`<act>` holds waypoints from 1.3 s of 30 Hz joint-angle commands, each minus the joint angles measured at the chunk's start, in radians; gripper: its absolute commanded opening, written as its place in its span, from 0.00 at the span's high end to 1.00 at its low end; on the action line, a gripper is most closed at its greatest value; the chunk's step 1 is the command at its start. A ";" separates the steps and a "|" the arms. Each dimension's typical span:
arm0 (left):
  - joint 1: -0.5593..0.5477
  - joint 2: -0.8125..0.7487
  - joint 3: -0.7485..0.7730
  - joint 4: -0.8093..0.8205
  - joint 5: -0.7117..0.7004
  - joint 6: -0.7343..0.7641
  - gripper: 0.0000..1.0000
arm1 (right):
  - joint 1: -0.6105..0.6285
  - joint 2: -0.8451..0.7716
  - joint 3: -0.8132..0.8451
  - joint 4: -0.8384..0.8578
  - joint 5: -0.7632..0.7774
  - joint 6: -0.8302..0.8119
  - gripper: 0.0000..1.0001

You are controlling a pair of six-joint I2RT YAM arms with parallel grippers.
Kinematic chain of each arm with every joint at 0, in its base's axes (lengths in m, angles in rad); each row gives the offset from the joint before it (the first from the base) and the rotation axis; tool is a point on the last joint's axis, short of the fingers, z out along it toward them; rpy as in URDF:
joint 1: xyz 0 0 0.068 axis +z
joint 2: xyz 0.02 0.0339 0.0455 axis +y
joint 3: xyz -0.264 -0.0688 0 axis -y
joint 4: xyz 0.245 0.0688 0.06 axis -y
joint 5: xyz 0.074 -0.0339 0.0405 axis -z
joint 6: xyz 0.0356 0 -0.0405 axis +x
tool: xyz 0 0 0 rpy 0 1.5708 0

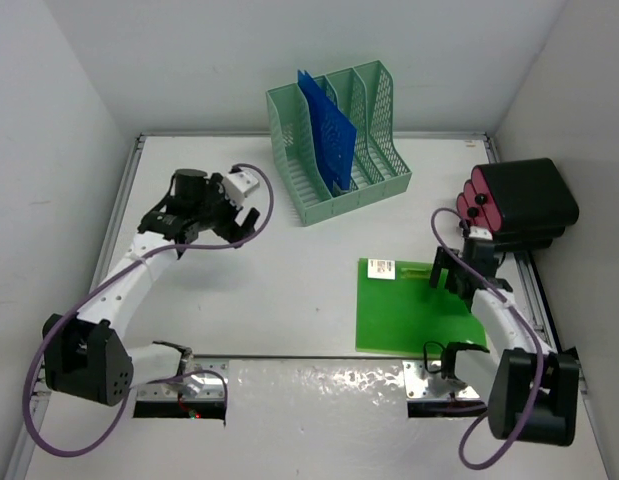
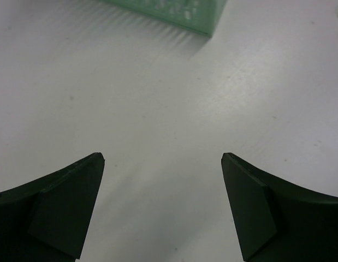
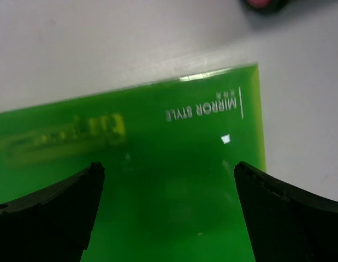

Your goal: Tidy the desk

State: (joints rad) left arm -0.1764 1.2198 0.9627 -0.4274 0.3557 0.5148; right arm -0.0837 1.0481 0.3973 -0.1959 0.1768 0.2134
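The desk [image 1: 279, 290] is a large white tabletop with metal rails. A bright green folder [image 1: 414, 310] lies flat on it at the front right; it also fills the right wrist view [image 3: 158, 164], printed "MIRROR STYLE". A mint-green file rack [image 1: 339, 140] stands at the back with a blue folder [image 1: 326, 125] upright in it; its corner shows in the left wrist view [image 2: 174, 13]. My left gripper [image 1: 232, 222] is open and empty above bare desk [image 2: 163, 109], left of the rack. My right gripper [image 1: 444, 272] is open just above the green folder's right part.
A black drawer unit with pink-red drawer fronts sits at the right edge, just beyond the right gripper. Grey walls close the left, back and right sides. Metal mounting plates lie at the near edge.
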 commanded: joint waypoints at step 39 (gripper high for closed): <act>-0.219 0.099 0.022 0.067 -0.066 -0.010 0.10 | -0.322 0.388 -0.037 0.389 -0.425 0.054 0.15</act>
State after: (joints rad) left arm -0.3878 1.3315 0.9501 -0.3786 0.2951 0.4934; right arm -0.4736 1.4120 0.3847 0.2935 -0.1795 0.2779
